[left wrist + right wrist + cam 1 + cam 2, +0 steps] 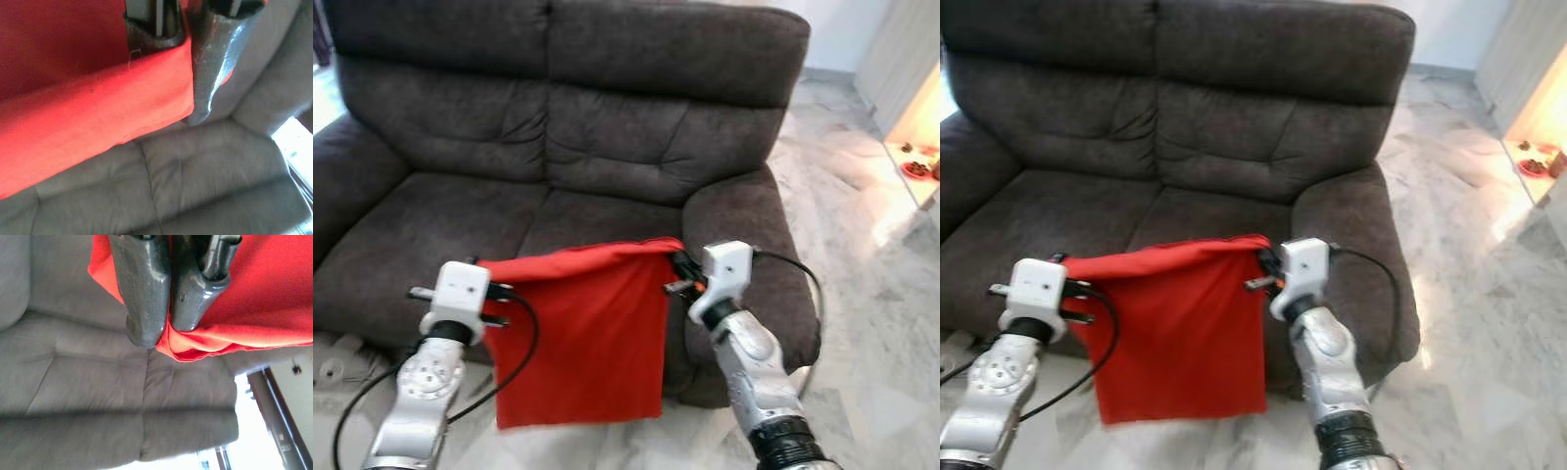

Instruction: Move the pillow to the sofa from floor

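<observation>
Both grippers, left gripper (501,304) and right gripper (679,275), pinch the top corners of the flat red fabric pillow (579,338) in the head views, so it hangs in the air right in front of the dark brown two-seat sofa (607,147), over the pale marble floor (871,323). Left wrist view: black fingers (208,63) clamped on the red edge with the seat cushions behind. Right wrist view, same deal: fingers (144,289) pressed together on a bunched red corner.

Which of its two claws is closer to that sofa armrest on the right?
Right. The right gripper pinches the red pillow's top corner just beside the armrest, while the left gripper holds the opposite corner, a pillow's width farther away.
</observation>
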